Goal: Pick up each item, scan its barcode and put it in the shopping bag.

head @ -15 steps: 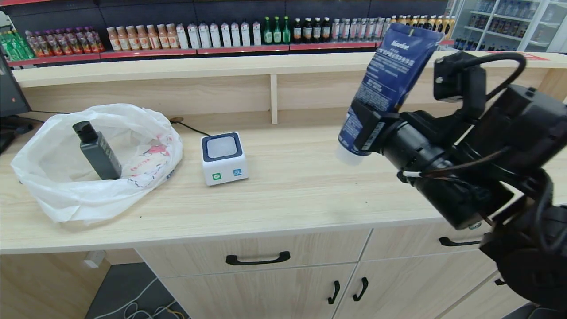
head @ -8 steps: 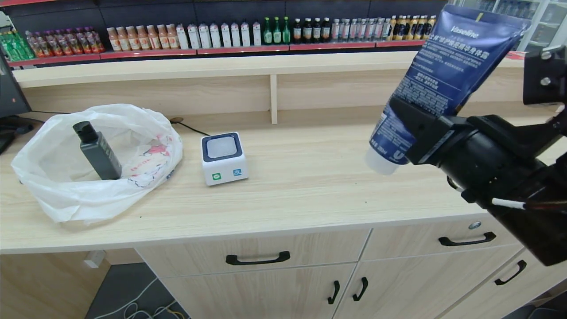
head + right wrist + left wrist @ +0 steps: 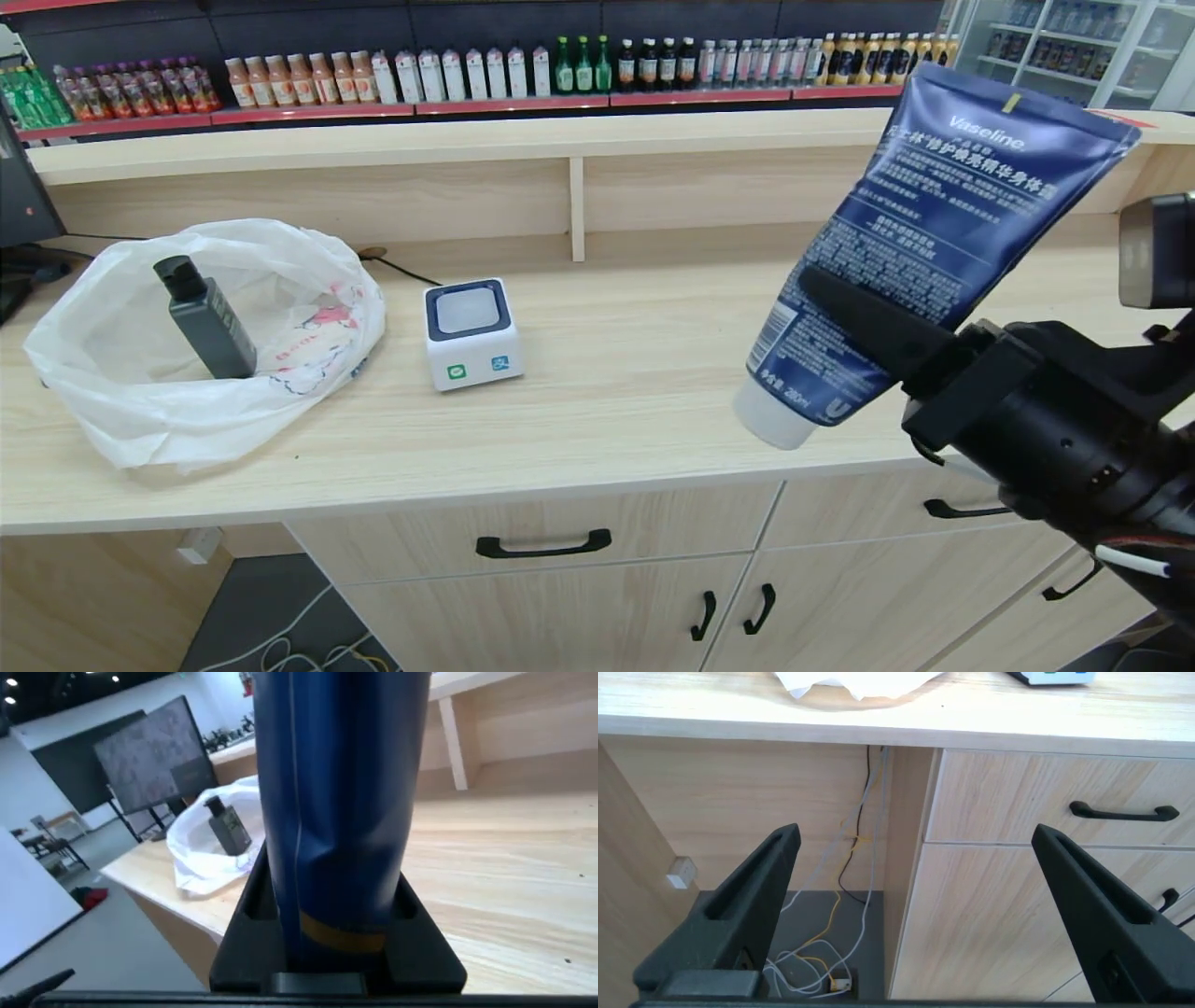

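**Q:** What is closest to the camera?

**A:** The left arm's fingers (image 3: pixel 757 905), spread wide and gripping nothing. They sit below the bench (image 3: pixel 635 373) edge, lower and nearer than the scanner (image 3: pixel 470 331), and face the cabinet front (image 3: pixel 1018 859).

**Q:** And the right arm?

**A:** Its fingers (image 3: pixel 868 317) are clamped on the lower body of a blue tube (image 3: pixel 943 215). The tube is held in the air well to the right of the scanner. It is tilted, white cap down over the bench's front edge and flat sealed end up.

**Q:** What lies farther back?

**A:** The scanner, a white cube with a dark-rimmed top, stands on the bench. Near its left, the white shopping bag (image 3: pixel 121 392) lies open with a dark bottle (image 3: pixel 207 319) leaning inside. A cable (image 3: pixel 401 268) runs behind the scanner. Beyond it, a shelf (image 3: pixel 317 109) carries rows of drink bottles.
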Robot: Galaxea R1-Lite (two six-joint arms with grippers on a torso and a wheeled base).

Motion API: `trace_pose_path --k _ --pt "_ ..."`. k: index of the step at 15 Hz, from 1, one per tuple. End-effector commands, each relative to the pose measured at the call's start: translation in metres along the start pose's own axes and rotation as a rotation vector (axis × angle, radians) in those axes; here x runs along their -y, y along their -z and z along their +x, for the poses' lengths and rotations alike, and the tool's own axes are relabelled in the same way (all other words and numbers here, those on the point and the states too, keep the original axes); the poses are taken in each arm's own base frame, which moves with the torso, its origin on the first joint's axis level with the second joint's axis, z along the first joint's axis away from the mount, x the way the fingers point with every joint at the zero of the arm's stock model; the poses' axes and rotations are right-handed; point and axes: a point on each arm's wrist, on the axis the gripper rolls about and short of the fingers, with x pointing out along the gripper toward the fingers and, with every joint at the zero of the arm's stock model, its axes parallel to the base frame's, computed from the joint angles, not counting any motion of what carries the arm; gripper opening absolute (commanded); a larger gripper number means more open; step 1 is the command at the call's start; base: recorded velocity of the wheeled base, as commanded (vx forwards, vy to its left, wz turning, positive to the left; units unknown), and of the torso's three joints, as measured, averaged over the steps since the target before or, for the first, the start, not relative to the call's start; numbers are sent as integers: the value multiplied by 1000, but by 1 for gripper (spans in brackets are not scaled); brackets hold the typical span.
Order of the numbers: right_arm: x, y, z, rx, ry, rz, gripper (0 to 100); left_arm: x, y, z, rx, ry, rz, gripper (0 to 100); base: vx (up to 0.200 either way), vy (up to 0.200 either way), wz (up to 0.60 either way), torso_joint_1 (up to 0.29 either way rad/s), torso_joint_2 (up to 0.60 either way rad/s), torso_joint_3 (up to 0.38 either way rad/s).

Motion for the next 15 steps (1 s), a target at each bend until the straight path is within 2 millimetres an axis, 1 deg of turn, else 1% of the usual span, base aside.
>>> trace_pose_path --k 1,2,4,7,8,10,11,13,15 --pt "5 12 9 21 -45 35 0 0 0 0 0 -1 -1 100 0 0 0 0 0 0" --pt "7 18 12 14 -63 51 0 0 0 0 0 -1 -1 100 0 0 0 0 0 0" --pt "4 18 10 4 -77 122 0 0 0 0 0 -1 -1 100 0 0 0 0 0 0" --pt "-18 11 4 6 -171 260 0 0 0 0 0 -1 -1 100 0 0 0 0 0 0" --pt "-29 7 1 9 -214 313 0 0 0 0 0 -1 -1 100 0 0 0 0 0 0" --pt "-38 6 -5 -5 -248 385 0 0 0 0 0 -1 -1 100 0 0 0 0 0 0" --pt "-45 9 -4 -28 -274 443 0 0 0 0 0 -1 -1 100 0 0 0 0 0 0" --pt "-54 10 -2 -40 -311 495 0 0 0 0 0 -1 -1 100 0 0 0 0 0 0" --pt "-70 7 0 -46 -376 555 0 0 0 0 0 -1 -1 100 0 0 0 0 0 0"
